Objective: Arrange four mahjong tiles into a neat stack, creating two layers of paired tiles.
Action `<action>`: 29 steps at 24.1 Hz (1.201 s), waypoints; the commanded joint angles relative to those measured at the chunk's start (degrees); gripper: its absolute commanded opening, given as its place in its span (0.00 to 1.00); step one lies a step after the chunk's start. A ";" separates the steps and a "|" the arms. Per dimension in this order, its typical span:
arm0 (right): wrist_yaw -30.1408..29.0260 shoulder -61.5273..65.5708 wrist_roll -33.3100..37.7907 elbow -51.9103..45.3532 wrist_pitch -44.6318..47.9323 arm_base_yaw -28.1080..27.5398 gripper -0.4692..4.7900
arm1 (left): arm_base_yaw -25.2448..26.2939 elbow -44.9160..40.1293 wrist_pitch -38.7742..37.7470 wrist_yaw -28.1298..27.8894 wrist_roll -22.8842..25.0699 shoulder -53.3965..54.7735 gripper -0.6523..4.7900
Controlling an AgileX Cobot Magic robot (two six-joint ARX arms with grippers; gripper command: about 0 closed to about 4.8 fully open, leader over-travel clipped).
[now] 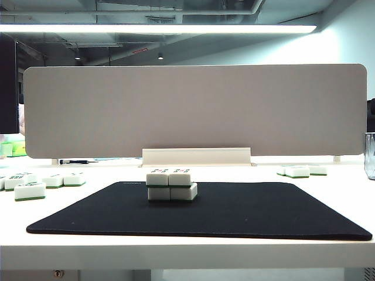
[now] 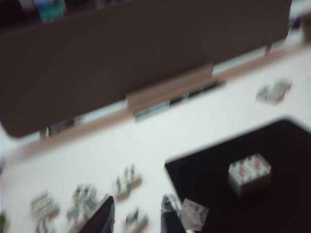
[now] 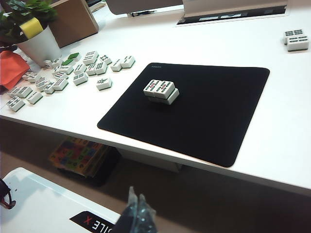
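Observation:
The four mahjong tiles (image 1: 171,185) stand as a stack of two layers, two tiles each, on the back part of the black mat (image 1: 246,213). The top pair sits slightly off the lower pair. The stack (image 3: 161,91) also shows in the right wrist view, and blurred in the left wrist view (image 2: 249,173). My left gripper (image 2: 136,216) hangs apart from the stack, over the white table beside the mat's corner, its fingers slightly open with nothing between them. My right gripper (image 3: 136,204) is shut and empty, held high, just past the table's front edge. Neither gripper shows in the exterior view.
Several loose tiles (image 1: 29,190) lie on the table left of the mat, and a few more (image 1: 302,171) at the back right. A grey partition panel (image 1: 193,111) closes the far edge. A plant pot (image 3: 39,43) and a cardboard box (image 3: 73,19) stand beyond the left tiles.

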 commanded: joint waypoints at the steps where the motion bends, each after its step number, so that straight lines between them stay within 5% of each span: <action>1: 0.07 -0.72 -0.15 0.20 0.55 0.07 0.09 | -0.02 0.09 4.66 2.25 -1.16 -2.89 0.33; 8: 0.07 -0.72 -0.15 0.20 0.55 0.07 0.09 | -0.09 -1.20 5.68 2.03 -0.90 -2.58 0.33; 16: 0.07 -0.70 -0.15 0.20 0.55 0.07 0.09 | 0.44 -14.73 16.33 -7.43 -3.80 -2.62 0.33; 21: 0.07 -0.70 -0.15 0.20 0.55 0.07 0.09 | 6.36 -26.29 27.91 -6.10 -9.73 -2.69 0.33; 29: 0.04 -0.72 -0.15 0.20 0.55 0.07 0.09 | 15.58 -33.33 31.28 -5.68 -16.48 -2.89 0.33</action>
